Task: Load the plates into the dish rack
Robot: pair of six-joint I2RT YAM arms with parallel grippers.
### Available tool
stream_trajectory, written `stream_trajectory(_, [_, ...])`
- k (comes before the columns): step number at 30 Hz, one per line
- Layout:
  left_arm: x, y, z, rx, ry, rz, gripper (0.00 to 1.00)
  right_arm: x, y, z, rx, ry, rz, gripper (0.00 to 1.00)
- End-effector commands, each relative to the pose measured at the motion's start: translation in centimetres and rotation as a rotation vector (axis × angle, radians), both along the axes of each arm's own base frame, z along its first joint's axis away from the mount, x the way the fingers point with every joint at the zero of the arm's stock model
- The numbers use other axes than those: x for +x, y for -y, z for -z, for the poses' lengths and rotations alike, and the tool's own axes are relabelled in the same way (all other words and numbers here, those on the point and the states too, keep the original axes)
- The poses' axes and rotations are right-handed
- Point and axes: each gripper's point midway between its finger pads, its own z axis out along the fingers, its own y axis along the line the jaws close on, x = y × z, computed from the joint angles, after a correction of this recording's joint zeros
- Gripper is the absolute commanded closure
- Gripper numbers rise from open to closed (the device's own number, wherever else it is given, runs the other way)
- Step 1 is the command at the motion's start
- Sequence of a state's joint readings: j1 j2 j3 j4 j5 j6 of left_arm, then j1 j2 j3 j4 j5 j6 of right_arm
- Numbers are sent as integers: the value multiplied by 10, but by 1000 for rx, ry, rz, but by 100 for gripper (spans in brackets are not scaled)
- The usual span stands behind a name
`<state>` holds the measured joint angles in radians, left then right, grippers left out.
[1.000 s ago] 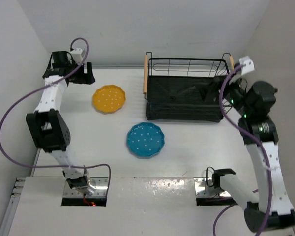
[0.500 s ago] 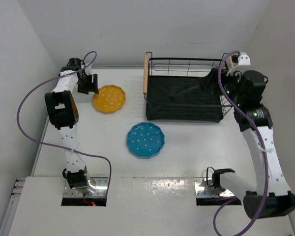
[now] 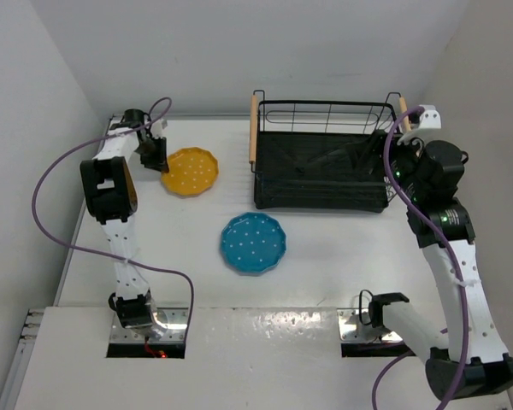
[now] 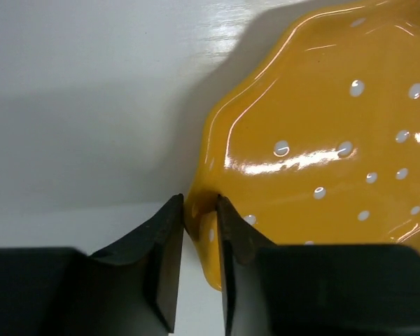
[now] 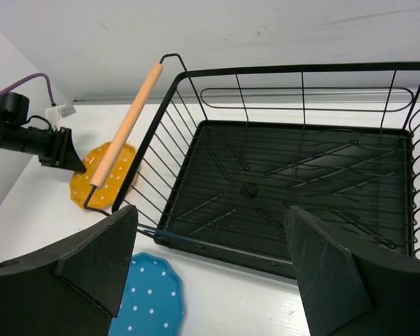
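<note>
Two plates: yellow-orange plate (image 3: 190, 171) and teal plate (image 3: 253, 243), both scalloped, glossy, white-dotted.
Left gripper (image 4: 197, 210): fingers narrow, pinched yellow-orange plate's rim at 9 o'clock.
Right gripper (image 5: 210, 231): spread wide over dish rack (image 3: 321, 104).

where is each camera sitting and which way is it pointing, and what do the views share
Top external: above and behind the arms, looking down on the table; both arms show.
Left wrist: on the left arm, looking down close at the yellow plate; left gripper pinches its rim.
Right wrist: on the right arm, looking down into the dish rack; open right gripper frames it.
Shared: all three show the yellow plate.
</note>
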<state>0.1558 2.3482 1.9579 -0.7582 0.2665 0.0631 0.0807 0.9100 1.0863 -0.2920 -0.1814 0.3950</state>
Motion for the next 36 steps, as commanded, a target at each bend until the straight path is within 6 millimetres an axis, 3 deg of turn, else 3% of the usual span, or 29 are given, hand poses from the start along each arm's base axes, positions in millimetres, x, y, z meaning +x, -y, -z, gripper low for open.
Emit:
stream_trajectory(1, [-18,4,21,3,-73,22,74,1,1,-10,14,33,26,15])
stream_trajectory(4, [-23,8,32,-17,-103,14,97,0,2,-10,-2,35,29,15])
stream_trajectory(5, [-23,8,32,-17,-103,14,100,1,4,-10,-10,34,34,15])
stream_trajectory(7, [-20,7,29,-19,-95,5,100,1,3,-10,-22,34,29,15])
stream_trajectory(9, [-10,6,11,-12,-46,5,100,1,5,-5,-32,21,31,15])
stream_trajectory(14, [24,-1,-68,112,158,75,100,2,6,2,-46,20,31,15])
stream_trajectory(15, [28,8,-93,144,212,108,100,1,5,6,-50,12,26,15])
stream_trajectory(19, [34,11,-153,261,344,184,100,3,-5,15,-69,-26,-38,15])
stream_trajectory(26, [29,28,-224,357,486,241,100,9,-27,21,-87,-58,-183,15])
stream_trajectory(33, [27,41,-271,441,584,272,100,14,-39,18,-86,-31,-252,15])
stream_trajectory(36, [26,45,-322,463,699,260,100,18,-50,8,-92,18,-324,15])
